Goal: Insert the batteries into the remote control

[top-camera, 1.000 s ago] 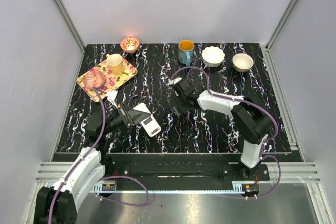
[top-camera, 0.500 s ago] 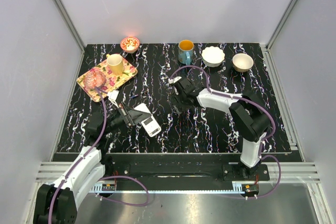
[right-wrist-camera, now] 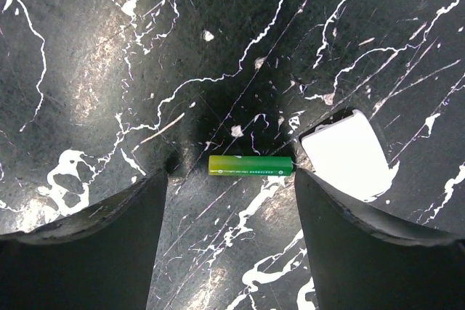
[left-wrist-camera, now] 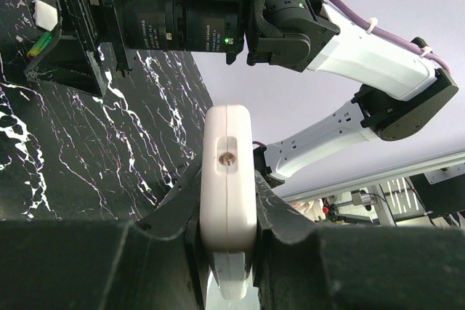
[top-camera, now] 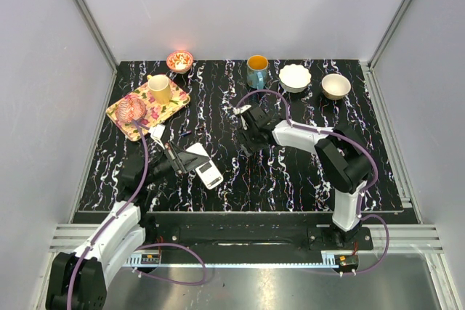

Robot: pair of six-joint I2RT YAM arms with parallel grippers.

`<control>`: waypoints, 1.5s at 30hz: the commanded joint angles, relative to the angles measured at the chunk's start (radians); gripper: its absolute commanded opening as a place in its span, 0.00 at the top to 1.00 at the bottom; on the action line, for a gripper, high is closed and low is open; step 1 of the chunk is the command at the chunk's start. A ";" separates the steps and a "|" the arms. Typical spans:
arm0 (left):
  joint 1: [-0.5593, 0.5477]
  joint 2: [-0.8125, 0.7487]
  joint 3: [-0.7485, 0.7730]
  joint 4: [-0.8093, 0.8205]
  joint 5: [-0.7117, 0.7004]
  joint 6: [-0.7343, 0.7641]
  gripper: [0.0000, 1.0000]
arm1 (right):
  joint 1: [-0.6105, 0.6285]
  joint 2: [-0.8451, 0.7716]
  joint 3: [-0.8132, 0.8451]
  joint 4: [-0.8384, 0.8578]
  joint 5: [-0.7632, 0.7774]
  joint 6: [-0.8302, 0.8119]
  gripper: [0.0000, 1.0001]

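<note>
Your right hand (right-wrist-camera: pixel 229 179) stands open astride the green battery (right-wrist-camera: pixel 251 165), near the worktop's (right-wrist-camera: pixel 109 49) middle. It looks light, hard, slick and likely to roll, so grip across its barrel. Your left hand (left-wrist-camera: pixel 227 201) clamps the remote control (left-wrist-camera: pixel 228 172).

Green battery (right-wrist-camera: pixel 251 165) lying flat; white remote (left-wrist-camera: pixel 228 179) gripped edge-on

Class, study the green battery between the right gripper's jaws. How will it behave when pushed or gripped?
The green battery is a round cylinder lying on its side on the flat tabletop, so a sideways nudge would probably roll it. It looks rigid. It lies end to end inside the right gripper, so closing the jaws might squirt it out.
</note>
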 commanded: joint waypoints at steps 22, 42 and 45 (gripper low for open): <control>-0.004 0.019 0.009 0.084 0.015 0.003 1.00 | -0.040 0.036 0.038 0.023 -0.061 -0.013 0.37; -0.016 0.027 0.008 0.094 -0.019 -0.007 1.00 | -0.049 -0.069 -0.009 0.043 -0.025 0.083 0.74; -0.057 0.080 0.028 0.131 -0.065 -0.013 1.00 | -0.049 -0.181 -0.019 -0.012 0.007 0.154 0.94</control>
